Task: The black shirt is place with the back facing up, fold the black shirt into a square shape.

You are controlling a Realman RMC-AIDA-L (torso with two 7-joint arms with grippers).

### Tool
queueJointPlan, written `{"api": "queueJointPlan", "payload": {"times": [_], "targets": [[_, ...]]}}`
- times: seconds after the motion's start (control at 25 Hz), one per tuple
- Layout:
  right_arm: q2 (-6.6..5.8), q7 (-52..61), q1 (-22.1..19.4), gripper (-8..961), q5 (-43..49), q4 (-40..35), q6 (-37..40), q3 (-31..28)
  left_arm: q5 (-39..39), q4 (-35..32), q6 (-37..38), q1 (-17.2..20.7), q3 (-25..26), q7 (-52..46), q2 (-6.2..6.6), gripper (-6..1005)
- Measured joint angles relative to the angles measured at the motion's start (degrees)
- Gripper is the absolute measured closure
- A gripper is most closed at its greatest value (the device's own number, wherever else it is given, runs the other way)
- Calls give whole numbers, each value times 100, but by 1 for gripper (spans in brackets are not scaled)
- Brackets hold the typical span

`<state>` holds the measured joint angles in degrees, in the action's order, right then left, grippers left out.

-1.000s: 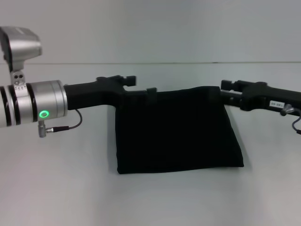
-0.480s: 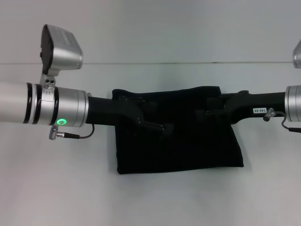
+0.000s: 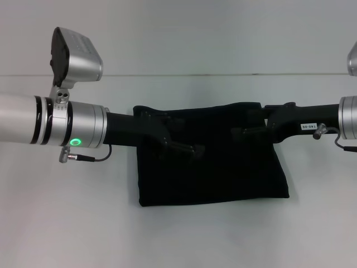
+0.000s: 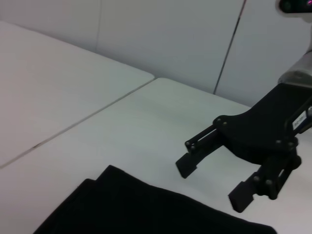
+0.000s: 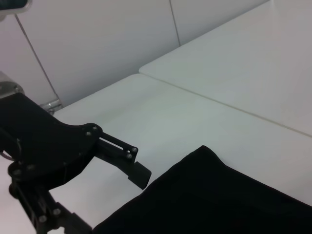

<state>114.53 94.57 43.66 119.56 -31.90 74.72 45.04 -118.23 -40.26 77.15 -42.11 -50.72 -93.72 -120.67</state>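
The black shirt [image 3: 212,162] lies folded into a near-square block on the white table [image 3: 83,223]. My left gripper [image 3: 187,146] hangs over the shirt's left part, open and empty. My right gripper [image 3: 245,127] is over the shirt's far right corner, open and empty. The left wrist view shows the right gripper [image 4: 214,183] with its fingers spread just above the shirt's edge [image 4: 146,214]. The right wrist view shows the left gripper [image 5: 109,202] with its fingers spread beside the shirt's corner [image 5: 219,195].
A seam between two table tops runs across behind the shirt, with more white table beyond it. The same seam shows in the wrist views. Bare table surface lies in front of the shirt and on both sides.
Both grippers have moved from the shirt's far corners inward over it. In the last half second the right gripper barely moved. The shirt has not moved.
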Motion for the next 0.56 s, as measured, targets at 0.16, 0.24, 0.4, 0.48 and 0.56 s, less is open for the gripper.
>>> {"api": "queueJointPlan", "payload": {"times": [0.16,0.24,0.4,0.48,0.56], "targets": [[-1,1,18,87,6,0,-47,81,-22,-8,-90,24,-3,10,-5,68],[2,1,28,88,11,0,-94,135,-31,-8,-104,33,-3,13,-6,68],[13,1,42,89,15,0,-125,163,-46,-8,-121,46,-3,15,-9,67],[16,1,46,89,15,0,-138,163,-50,-8,-154,56,9,16,-9,67],[23,1,46,89,15,0,-157,163,-51,-8,-195,62,17,17,-9,67]]}}
